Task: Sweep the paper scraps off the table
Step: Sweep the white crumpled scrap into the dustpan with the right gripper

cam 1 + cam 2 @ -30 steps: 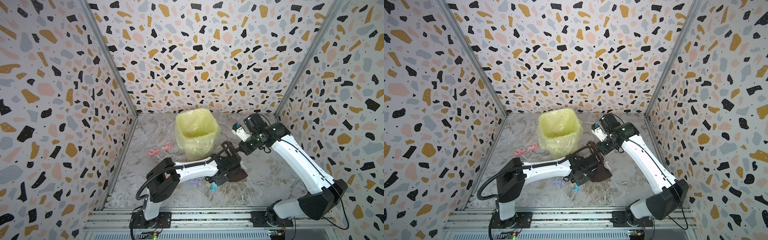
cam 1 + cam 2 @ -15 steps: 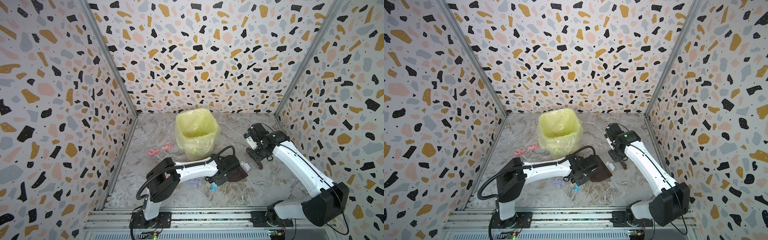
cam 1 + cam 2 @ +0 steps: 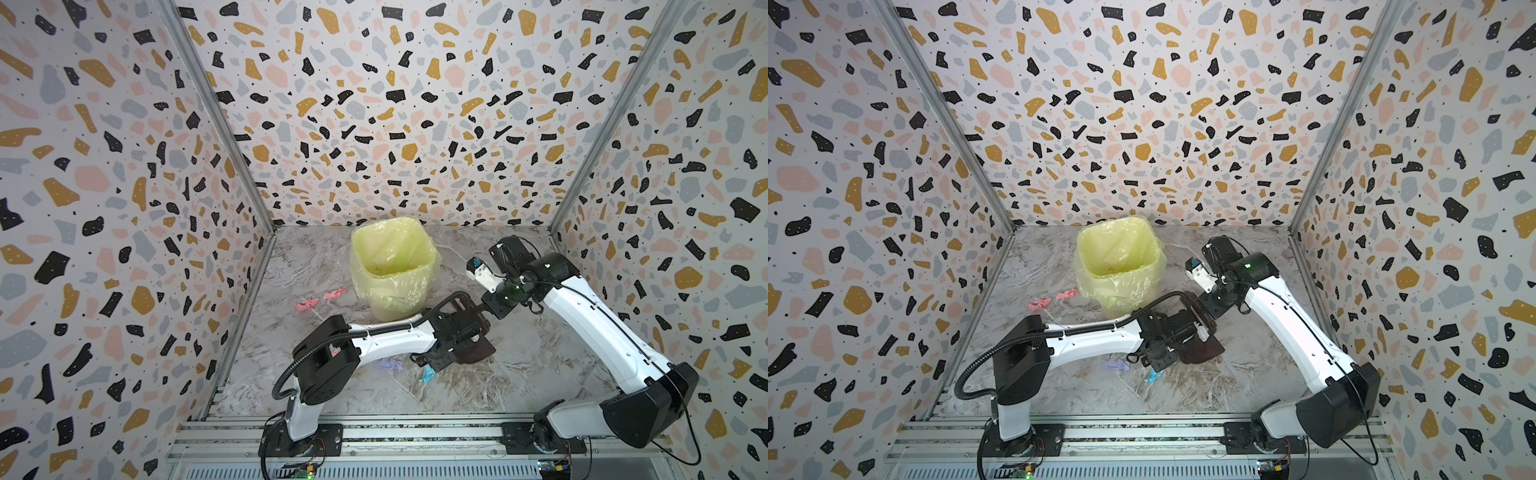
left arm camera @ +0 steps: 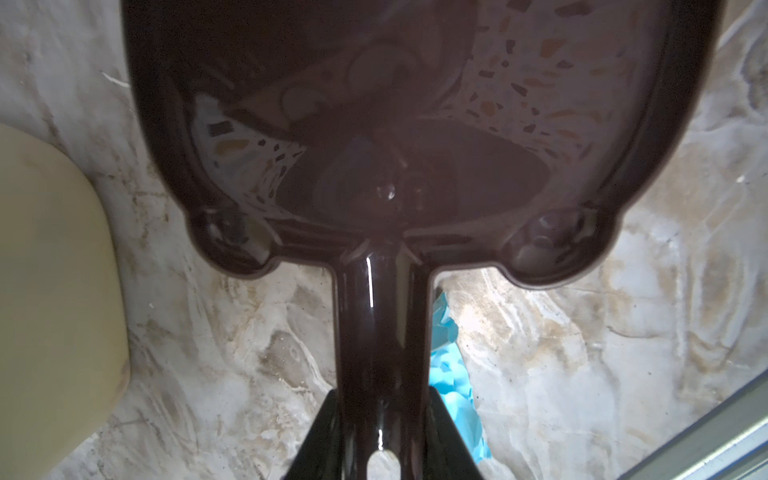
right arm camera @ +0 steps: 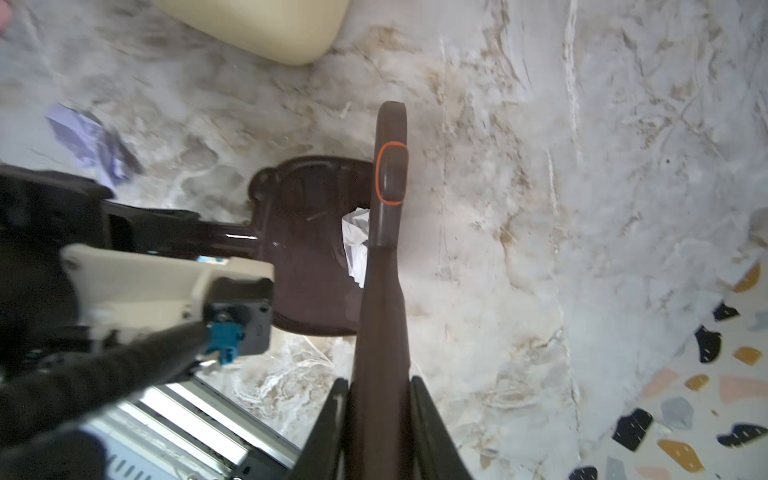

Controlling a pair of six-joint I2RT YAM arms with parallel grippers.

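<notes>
In a top view, two pink scraps (image 3: pixel 307 305) lie on the table (image 3: pixel 540 374) at nine o'clock from the bin (image 3: pixel 392 266). They are well apart from my tools, so I judge these paper scraps wait for a later pass. At six o'clock from the bin a lilac scrap (image 3: pixel 389 365) and a blue scrap (image 3: pixel 427 376) lie near my left arm. My left gripper (image 4: pixel 380 436) is closed narrow on the handle of the dustpan (image 3: pixel 473 351), kept low at five o'clock from the bin so that paper can slide in. One white scrap (image 5: pixel 355 245) is already inside. My right gripper (image 5: pixel 380 415) is clamped on the brush (image 5: pixel 390 174), which reaches over the pan's edge just beside that scrap, I think to push it deeper.
</notes>
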